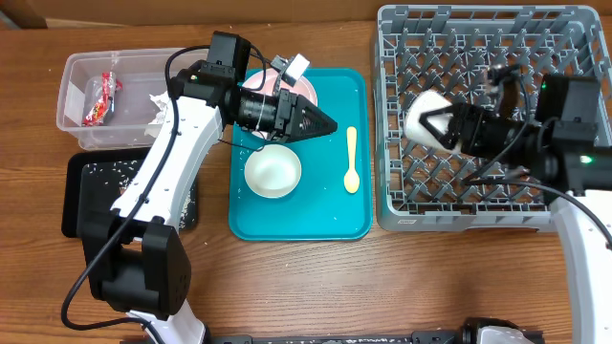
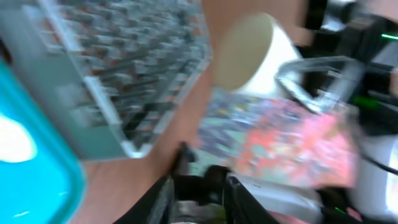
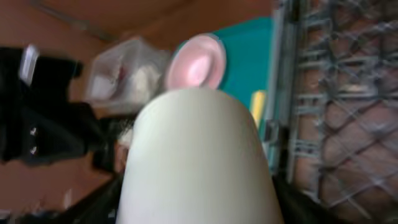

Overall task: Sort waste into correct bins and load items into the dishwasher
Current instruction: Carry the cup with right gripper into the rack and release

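Over the grey dish rack, the right gripper is clamping the small white cup and holding it just above the lattice, not yet set down; no other dish is showing in the rack. Waste sorting is looking mostly done: the red snack wrapper and the crumpled white napkin are sitting in the clear tub, and loose rice is lying on the black tray. The left gripper is hanging over the teal tray, fingers apparently partly open and empty, though its wrist view is too blurred to confirm. The white bowl, pale-yellow spoon and pink plate are waiting on the teal tray, so most of the loading is remaining.
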